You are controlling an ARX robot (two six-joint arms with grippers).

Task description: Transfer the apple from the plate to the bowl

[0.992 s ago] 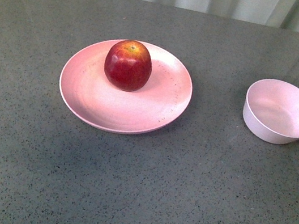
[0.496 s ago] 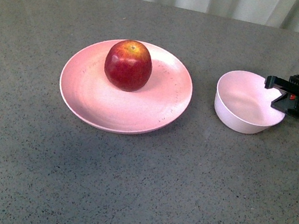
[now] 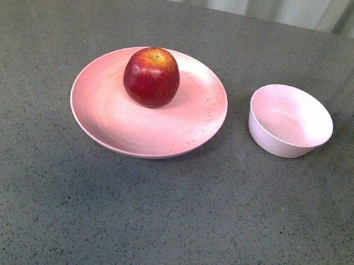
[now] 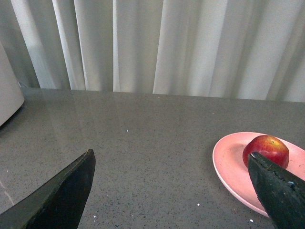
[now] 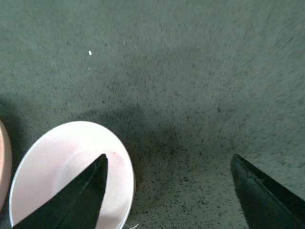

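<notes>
The left gripper [image 4: 170, 153] holds its jaws wide apart above the grey bench [image 4: 119, 114]; the apple [image 4: 266, 150] sits on the plate [image 4: 228, 162].

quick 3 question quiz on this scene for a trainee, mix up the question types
1. True or false: the apple already sits in the bowl.
2. Where does the bowl stand relative to the plate? A) on it B) beside it and apart from it, toward the robot's right C) touching its rim
3. Short answer: what does the right hand hold?

Key
1. False, the apple rests on the plate.
2. B
3. Nothing. Its jaws stand open, with nothing between them.
</notes>
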